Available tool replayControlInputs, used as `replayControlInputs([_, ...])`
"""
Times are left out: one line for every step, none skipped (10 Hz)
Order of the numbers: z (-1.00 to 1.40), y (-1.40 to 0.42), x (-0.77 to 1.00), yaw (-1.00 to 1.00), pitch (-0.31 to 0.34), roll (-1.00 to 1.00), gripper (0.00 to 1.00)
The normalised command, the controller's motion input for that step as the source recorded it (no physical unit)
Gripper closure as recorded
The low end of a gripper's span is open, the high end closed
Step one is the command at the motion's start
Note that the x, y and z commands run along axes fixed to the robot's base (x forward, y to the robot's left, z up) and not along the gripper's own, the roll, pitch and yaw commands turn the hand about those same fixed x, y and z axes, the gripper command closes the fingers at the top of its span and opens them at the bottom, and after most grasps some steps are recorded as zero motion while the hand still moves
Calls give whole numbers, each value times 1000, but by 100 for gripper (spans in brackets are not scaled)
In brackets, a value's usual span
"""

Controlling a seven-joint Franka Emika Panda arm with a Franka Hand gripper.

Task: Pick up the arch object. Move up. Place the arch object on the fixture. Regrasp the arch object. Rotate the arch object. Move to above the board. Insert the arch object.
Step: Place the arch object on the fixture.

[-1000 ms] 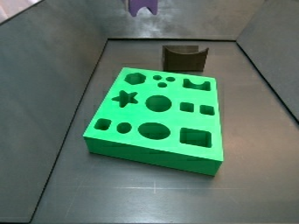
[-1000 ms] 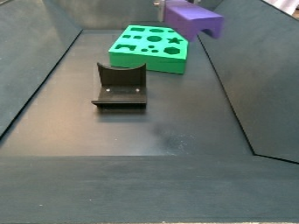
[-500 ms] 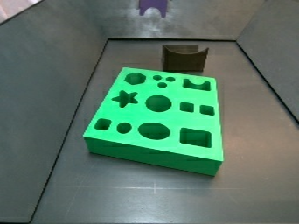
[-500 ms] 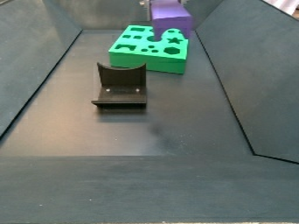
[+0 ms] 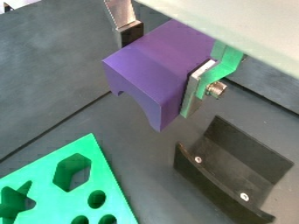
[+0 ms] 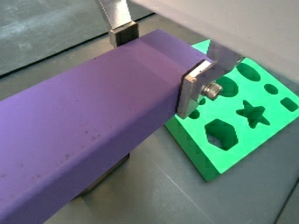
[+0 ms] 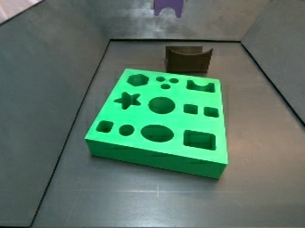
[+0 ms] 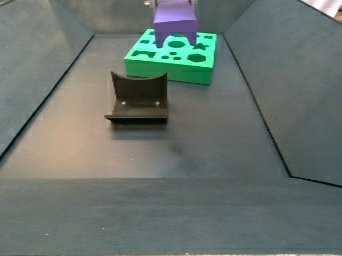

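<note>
The claw is clamped across the purple arch block, held high above the green board. The block looks stiff, light and matte; its flat sides give the surest hold.

Gripper jaws clamped on purple arch object, above fixture and green board corner.

the arch object had a matt purple surface, faintly speckled in a wrist view, and was clamped between the flat, brushed silver metal fingers of the tool high above the floor. the board looked like smooth bright green plastic with a slight sheen, and the fixture was dark and matt with small metal screws in a wrist view. the floor was dull grey, smooth, with soft reflections.
</note>
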Motion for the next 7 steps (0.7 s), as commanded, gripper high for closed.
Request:
replayControlInputs([-24,189,1000,-29,-117,-1000,100])
replayControlInputs([-23,195,988,-29,-116,-1000,100])
replayControlInputs([-25,154,858,-29,-113,-1000,100])
replayControlInputs([-14,80,736,-28,-109,-1000,100])
replayControlInputs([-1,40,556,-26,-96,-1000,100])
replayControlInputs([6,39,423,-24,-80,-1000,100])
replayControlInputs([9,40,299,-22,-61,-1000,100])
